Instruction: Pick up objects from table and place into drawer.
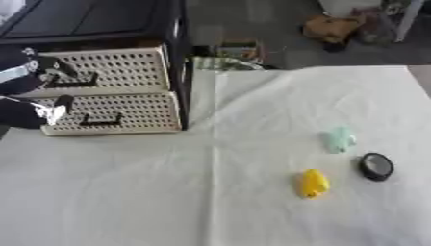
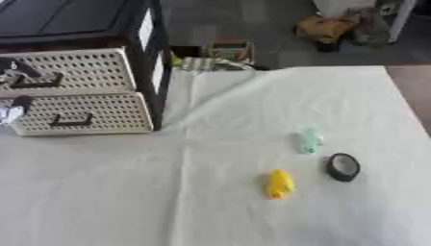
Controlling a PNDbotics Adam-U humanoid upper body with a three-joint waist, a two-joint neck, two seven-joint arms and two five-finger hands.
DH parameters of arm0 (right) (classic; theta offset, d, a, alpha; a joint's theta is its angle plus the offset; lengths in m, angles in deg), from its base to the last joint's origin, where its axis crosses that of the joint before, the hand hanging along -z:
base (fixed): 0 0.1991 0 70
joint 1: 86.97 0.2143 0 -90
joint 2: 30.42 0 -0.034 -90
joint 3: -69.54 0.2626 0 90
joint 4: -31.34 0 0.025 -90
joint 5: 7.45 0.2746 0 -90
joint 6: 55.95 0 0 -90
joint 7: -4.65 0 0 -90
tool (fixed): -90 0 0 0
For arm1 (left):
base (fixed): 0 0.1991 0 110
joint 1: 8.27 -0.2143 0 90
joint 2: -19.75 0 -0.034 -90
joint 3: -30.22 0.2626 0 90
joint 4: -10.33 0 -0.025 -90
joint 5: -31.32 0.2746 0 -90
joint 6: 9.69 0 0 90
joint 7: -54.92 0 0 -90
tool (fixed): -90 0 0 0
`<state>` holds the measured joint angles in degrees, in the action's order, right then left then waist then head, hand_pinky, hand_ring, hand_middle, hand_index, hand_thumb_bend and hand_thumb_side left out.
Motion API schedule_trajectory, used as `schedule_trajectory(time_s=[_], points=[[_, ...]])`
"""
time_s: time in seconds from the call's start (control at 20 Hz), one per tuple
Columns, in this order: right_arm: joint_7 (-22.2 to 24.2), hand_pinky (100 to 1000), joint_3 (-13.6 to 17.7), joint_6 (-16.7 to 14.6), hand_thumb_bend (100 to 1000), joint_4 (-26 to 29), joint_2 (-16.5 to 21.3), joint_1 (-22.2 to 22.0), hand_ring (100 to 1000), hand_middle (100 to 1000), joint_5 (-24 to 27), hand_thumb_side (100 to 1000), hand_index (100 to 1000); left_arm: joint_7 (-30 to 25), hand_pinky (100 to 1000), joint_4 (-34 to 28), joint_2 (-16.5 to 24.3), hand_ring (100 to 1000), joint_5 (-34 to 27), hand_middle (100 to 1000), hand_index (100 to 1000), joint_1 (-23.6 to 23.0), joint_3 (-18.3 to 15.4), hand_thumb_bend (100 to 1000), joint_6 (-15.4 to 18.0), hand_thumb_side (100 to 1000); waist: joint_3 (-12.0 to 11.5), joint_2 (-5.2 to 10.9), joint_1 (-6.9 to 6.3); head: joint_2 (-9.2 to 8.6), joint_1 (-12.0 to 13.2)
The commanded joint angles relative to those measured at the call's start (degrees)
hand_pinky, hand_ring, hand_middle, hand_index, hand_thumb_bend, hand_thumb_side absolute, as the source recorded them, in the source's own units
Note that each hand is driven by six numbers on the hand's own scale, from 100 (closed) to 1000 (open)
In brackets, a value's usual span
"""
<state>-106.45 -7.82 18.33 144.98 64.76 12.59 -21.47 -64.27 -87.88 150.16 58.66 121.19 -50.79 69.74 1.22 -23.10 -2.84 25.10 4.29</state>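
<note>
A black drawer cabinet [image 1: 179,72] stands at the table's back left, with two cream perforated drawers: an upper one [image 1: 114,69] and a lower one [image 1: 126,113], each with a black handle. My left hand [image 1: 21,77] is at the left edge in front of the drawers, open, its fingers spread, one tip by the upper handle [image 1: 71,82]. On the right of the table lie a yellow object [image 1: 314,183], a mint-green object [image 1: 340,139] and a black round ring-like object [image 1: 376,166], all apart from each other. My right hand shows in no view.
A white cloth [image 1: 168,192] covers the table; its right edge [image 2: 404,105] runs well to the right of the black object. Beyond the far edge, on the floor, are a brown bundle [image 1: 333,26] and a small box [image 1: 240,48].
</note>
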Motion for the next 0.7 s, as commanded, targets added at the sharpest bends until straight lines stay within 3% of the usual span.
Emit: schedule_trajectory(time_s=[0.05, 0.7], points=[[0.16, 738, 0.38, -0.21, 410, 0.95, 0.72, 0.41, 684, 384, -0.39, 977, 817, 0.96, 100, 0.24, 1.21, 100, 0.45, 100, 888, 0.98, -1.14, 105, -0.28, 408, 0.19, 0.81, 0.05, -0.98, 0.24], [0.39, 739, 0.35, -0.46, 422, 0.95, 0.34, 0.74, 684, 377, -0.64, 974, 817, 1.96, 100, 1.9, 0.31, 100, 5.2, 100, 861, 0.96, -0.45, 105, 0.66, 408, 1.09, -0.63, -0.08, -2.2, 0.5]])
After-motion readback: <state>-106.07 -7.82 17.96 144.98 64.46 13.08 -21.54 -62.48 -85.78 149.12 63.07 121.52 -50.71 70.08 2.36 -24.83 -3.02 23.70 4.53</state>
